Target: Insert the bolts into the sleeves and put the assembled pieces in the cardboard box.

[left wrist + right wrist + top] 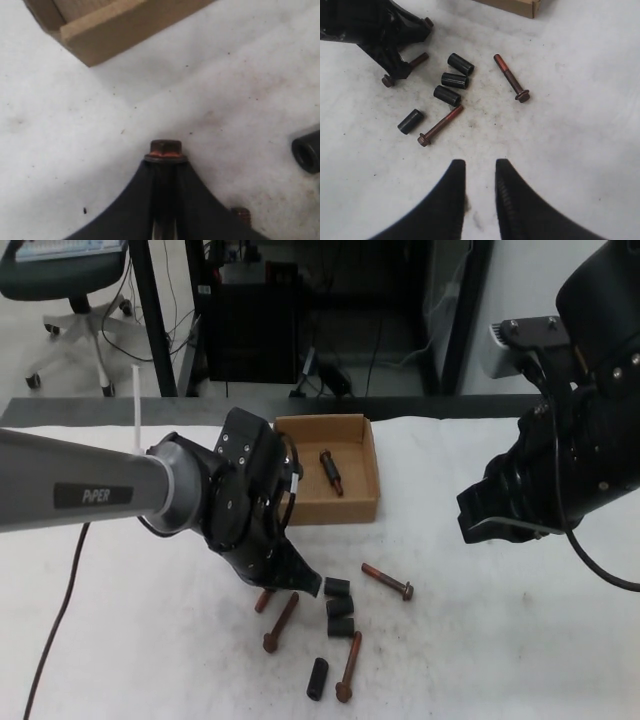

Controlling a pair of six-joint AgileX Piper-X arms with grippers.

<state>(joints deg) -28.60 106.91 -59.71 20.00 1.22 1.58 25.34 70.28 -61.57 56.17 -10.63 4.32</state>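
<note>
Bare bench (520, 640) beside bolts (388, 582), sleeves (338, 588)

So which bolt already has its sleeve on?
The bolt lying in the cardboard box: it wears a dark sleeve. The bolts outside the box are all bare.

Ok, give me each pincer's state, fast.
Left pincer: closed on a bolt.
Right pincer: open, holding nothing.
</note>
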